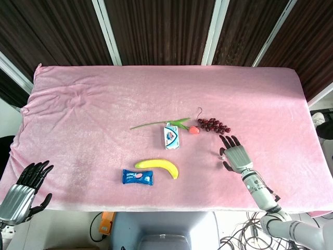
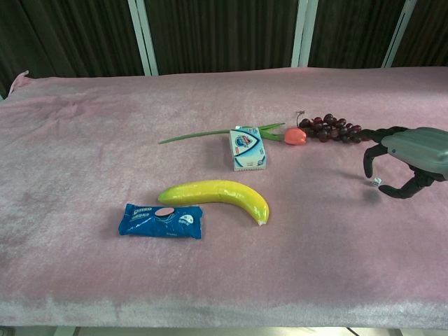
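My right hand (image 1: 237,155) hovers over the tabletop (image 1: 93,104), fingers spread, holding a small white cube between thumb and index finger. Grapes (image 1: 213,125) lie just ahead of its fingertips, untouched. Left hand (image 1: 23,190) is off the edge, fingers apart, holding nothing.

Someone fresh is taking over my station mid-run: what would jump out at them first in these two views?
Probably the yellow banana lying mid-table on the pink cloth, with a blue snack packet just in front of it on its left. Next, the right hand hovering over the cloth near the dark grapes; the left hand sits off the table's near left corner.
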